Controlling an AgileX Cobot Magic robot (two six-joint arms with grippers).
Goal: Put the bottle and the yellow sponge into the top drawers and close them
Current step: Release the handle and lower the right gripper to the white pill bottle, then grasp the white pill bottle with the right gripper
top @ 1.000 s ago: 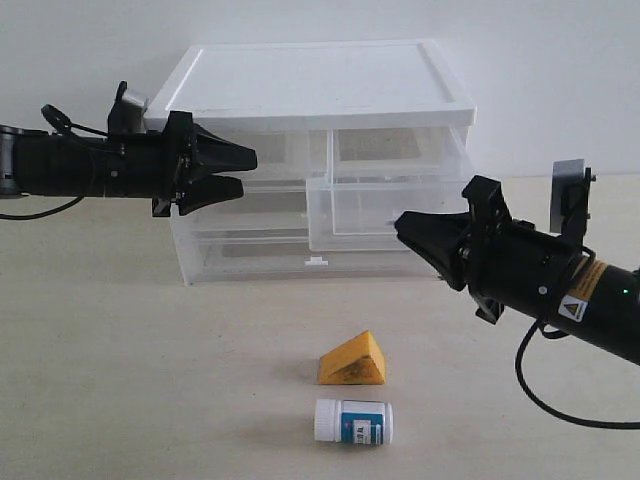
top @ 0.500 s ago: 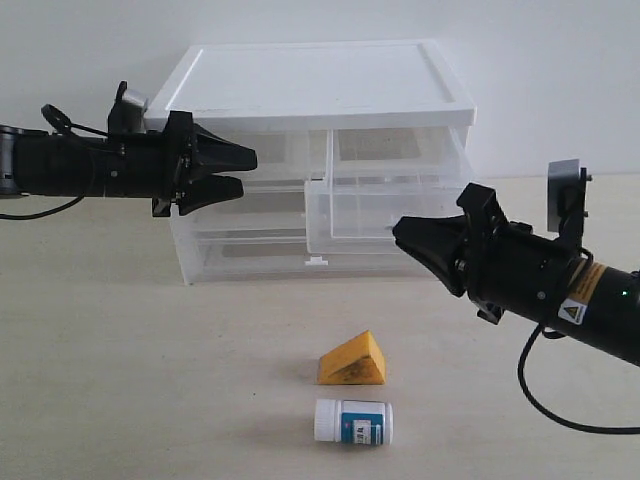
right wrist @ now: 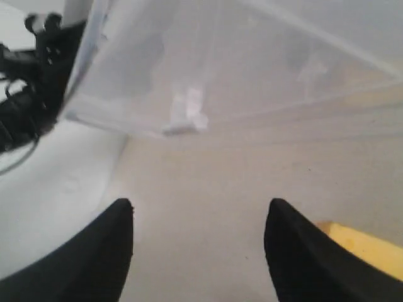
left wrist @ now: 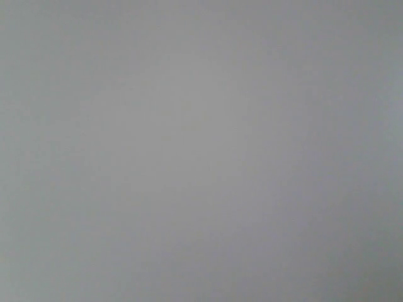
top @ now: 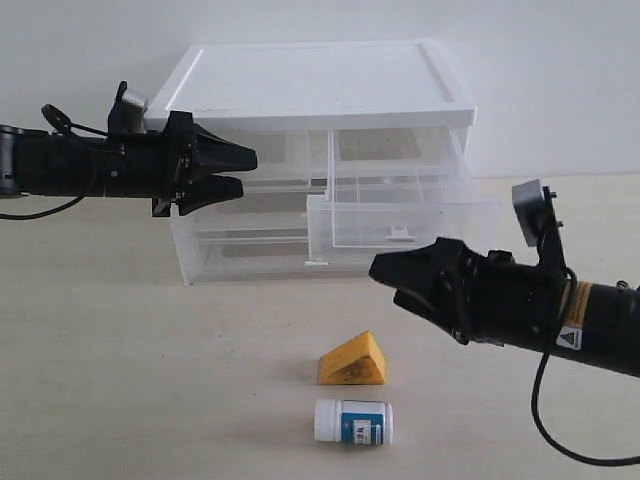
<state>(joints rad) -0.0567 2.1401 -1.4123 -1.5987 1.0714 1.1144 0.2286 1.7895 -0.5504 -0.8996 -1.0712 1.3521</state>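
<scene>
The yellow sponge (top: 352, 361) lies on the table in front of the chest, and its corner shows in the right wrist view (right wrist: 368, 249). Just in front of it the bottle (top: 354, 421) lies on its side. The right top drawer (top: 400, 215) is pulled out, with nothing inside that I can see. My right gripper (top: 385, 281) (right wrist: 200, 209) hangs open and empty, low in front of that drawer and above the sponge. My left gripper (top: 248, 170) hovers with its jaws apart and empty in front of the left top drawer (top: 270, 158). The left wrist view is blank grey.
The white-topped chest (top: 310, 85) stands at the back of the table against a pale wall. A full-width drawer with a white clip handle (top: 316, 262) sits below the top drawers. A white clip (right wrist: 187, 116) on translucent plastic shows ahead of the right fingers.
My right gripper has opened, let go near the right top drawer's handle and dropped left toward the sponge. The drawer now stands out in full view. The left arm has not moved.
</scene>
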